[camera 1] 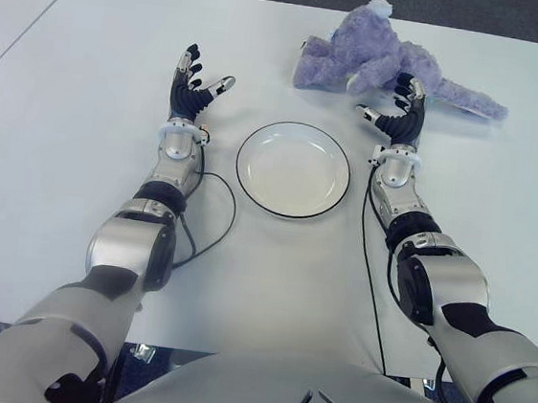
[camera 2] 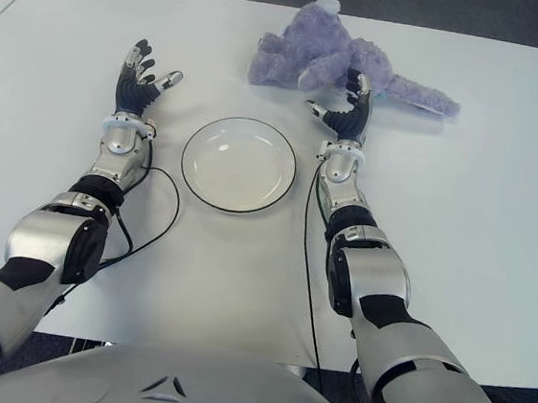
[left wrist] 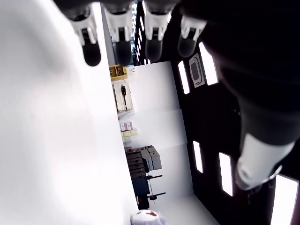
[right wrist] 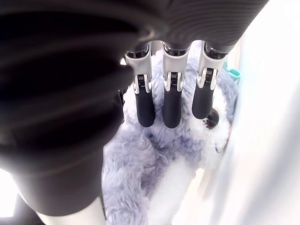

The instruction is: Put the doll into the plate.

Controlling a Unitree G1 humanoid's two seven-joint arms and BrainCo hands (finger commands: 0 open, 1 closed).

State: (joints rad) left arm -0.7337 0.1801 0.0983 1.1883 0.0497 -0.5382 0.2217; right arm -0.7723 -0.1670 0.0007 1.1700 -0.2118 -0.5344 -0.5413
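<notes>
A fluffy lilac doll (camera 1: 380,57) lies on the white table (camera 1: 83,143) at the far side, right of centre. A white plate (camera 1: 293,168) with a dark rim sits at the middle, nearer to me than the doll. My right hand (camera 1: 399,111) is just in front of the doll, fingers spread and reaching toward its fur without gripping it. In the right wrist view the straight fingers (right wrist: 171,101) hang just before the doll (right wrist: 159,164). My left hand (camera 1: 194,86) shows left of the plate, open and holding nothing.
A thin black cable (camera 1: 212,217) runs over the table from my left wrist, near the plate's left side. The table's far edge (camera 1: 271,0) lies just behind the doll. A second table (camera 1: 10,11) adjoins at the far left.
</notes>
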